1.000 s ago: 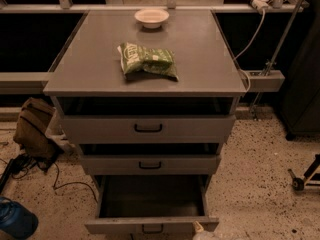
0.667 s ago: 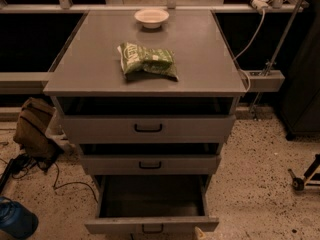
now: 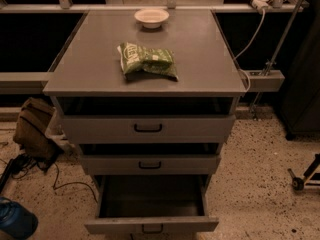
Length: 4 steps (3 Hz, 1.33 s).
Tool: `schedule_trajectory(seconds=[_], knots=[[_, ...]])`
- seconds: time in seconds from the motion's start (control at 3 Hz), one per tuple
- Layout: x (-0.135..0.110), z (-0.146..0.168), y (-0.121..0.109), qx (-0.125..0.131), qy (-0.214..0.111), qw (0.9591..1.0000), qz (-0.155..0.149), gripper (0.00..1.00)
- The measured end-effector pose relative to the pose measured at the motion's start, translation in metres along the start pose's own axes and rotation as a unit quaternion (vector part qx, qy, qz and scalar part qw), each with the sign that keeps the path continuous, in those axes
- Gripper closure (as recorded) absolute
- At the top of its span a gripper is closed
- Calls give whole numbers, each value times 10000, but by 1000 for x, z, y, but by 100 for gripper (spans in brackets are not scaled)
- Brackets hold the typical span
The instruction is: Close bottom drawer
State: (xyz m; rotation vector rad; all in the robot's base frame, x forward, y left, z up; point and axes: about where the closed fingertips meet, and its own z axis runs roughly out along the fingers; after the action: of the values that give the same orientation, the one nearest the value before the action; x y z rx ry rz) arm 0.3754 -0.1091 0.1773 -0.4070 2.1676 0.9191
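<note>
The bottom drawer (image 3: 151, 224) of the grey metal cabinet (image 3: 100, 79) is pulled far out. Its dark inside (image 3: 152, 196) is open to view and looks empty. Its low grey front with a small black bar handle (image 3: 152, 229) sits at the lower edge of the camera view. The middle drawer (image 3: 150, 164) and the top drawer (image 3: 147, 128) each stand out a little from the cabinet. The gripper is not in view.
A green snack bag (image 3: 146, 60) and a white bowl (image 3: 151, 17) lie on the cabinet top. A brown bag (image 3: 34, 129) and cables (image 3: 60, 181) lie on the floor at left, with a blue object (image 3: 15, 223) in the lower left corner. A wheeled stand foot (image 3: 302, 176) is at right.
</note>
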Motion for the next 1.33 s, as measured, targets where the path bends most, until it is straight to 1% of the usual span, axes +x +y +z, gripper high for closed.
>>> schedule_trajectory(seconds=[0.33, 0.67, 1.0, 1.33], knots=[[-6, 21, -27, -44, -39, 9998, -194, 0], [-8, 24, -29, -55, -38, 9997, -247, 0], [-21, 40, -36, -116, -17, 9988, -474, 0], [-21, 40, -36, -116, -17, 9988, -474, 0]])
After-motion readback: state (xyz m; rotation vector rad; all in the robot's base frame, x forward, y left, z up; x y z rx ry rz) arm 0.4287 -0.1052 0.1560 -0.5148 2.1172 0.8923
